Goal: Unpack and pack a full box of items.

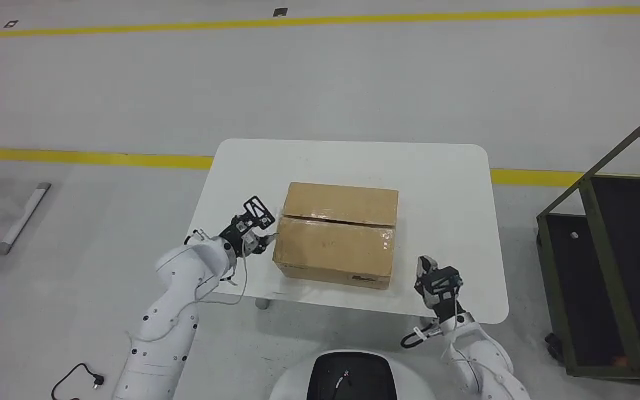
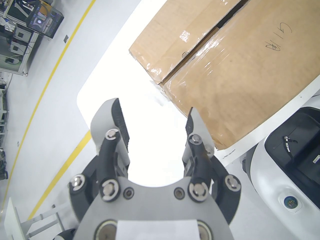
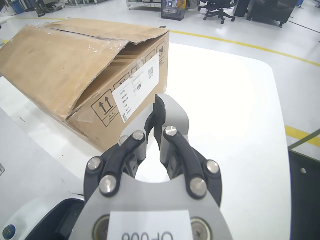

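A cardboard box (image 1: 337,232) is seen at the middle of a white table (image 1: 450,190). The left gripper (image 2: 154,106) is held wide open, empty, just beside its left end. The right gripper (image 3: 158,103) is pressed closed, empty, near its right end.

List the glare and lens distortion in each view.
Left wrist view: the table is blown out under the open left gripper, tape on the cardboard box glints, the yellow floor line bows. Right wrist view: table washed out beside the right gripper. Top view: even light, one glint on the box.
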You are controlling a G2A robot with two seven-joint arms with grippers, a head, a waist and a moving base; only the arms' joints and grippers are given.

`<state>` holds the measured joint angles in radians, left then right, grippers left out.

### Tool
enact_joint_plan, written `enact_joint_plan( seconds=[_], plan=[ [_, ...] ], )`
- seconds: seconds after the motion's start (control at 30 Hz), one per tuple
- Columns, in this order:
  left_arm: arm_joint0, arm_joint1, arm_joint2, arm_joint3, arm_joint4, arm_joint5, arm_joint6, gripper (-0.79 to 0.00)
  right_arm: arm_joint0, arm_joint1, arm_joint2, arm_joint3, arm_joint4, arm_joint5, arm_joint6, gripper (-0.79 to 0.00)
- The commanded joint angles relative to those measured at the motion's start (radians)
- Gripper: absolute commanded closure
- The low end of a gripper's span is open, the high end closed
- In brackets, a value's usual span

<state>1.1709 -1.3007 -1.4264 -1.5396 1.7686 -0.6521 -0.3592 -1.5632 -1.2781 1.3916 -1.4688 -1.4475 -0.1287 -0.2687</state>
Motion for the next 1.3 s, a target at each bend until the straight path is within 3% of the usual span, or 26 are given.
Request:
enact_joint_plan(
  seconds=[0.0, 0.2, 0.43, 0.47, 0.57, 0.63, 1.03, 1.27],
  plan=[
    [0.007, 0.000, 0.004, 0.005, -0.017, -0.005, 0.007, -0.785, 0.002, -0.001, -0.003, 0.002, 0.006, -0.004, -0.009, 0.000],
    [-0.024, 0.005, -0.028, 0.046, -0.234, -0.150, -0.091, -0.785, -0.003, 0.004, 0.011, -0.027, 0.041, -0.066, -0.025, 0.000],
    [-0.083, 0.016, -0.062, 0.100, -0.526, -0.276, -0.267, -0.785, -0.004, 0.019, 0.067, -0.075, 0.137, -0.267, 0.000, 0.000],
    [-0.090, 0.018, -0.064, 0.107, -0.568, -0.282, -0.292, -0.785, 0.002, 0.022, 0.073, -0.076, 0.161, -0.309, 0.008, -0.212],
    [-0.108, 0.024, -0.072, 0.114, -0.674, -0.278, -0.360, -0.785, 0.023, 0.028, 0.092, -0.074, 0.202, -0.388, 0.034, -0.366],
    [-0.114, 0.031, -0.078, 0.096, -0.684, -0.272, -0.387, -0.785, 0.038, 0.032, 0.092, -0.074, 0.188, -0.427, 0.056, -0.779],
    [-0.107, 0.040, -0.092, 0.085, -0.676, -0.230, -0.360, -0.785, 0.056, 0.035, 0.086, -0.060, 0.143, -0.412, 0.069, -0.785],
    [-0.107, 0.040, -0.092, 0.085, -0.676, -0.230, -0.360, -0.785, 0.073, 0.042, 0.117, -0.056, 0.315, -0.528, 0.141, -0.785]
  ],
)
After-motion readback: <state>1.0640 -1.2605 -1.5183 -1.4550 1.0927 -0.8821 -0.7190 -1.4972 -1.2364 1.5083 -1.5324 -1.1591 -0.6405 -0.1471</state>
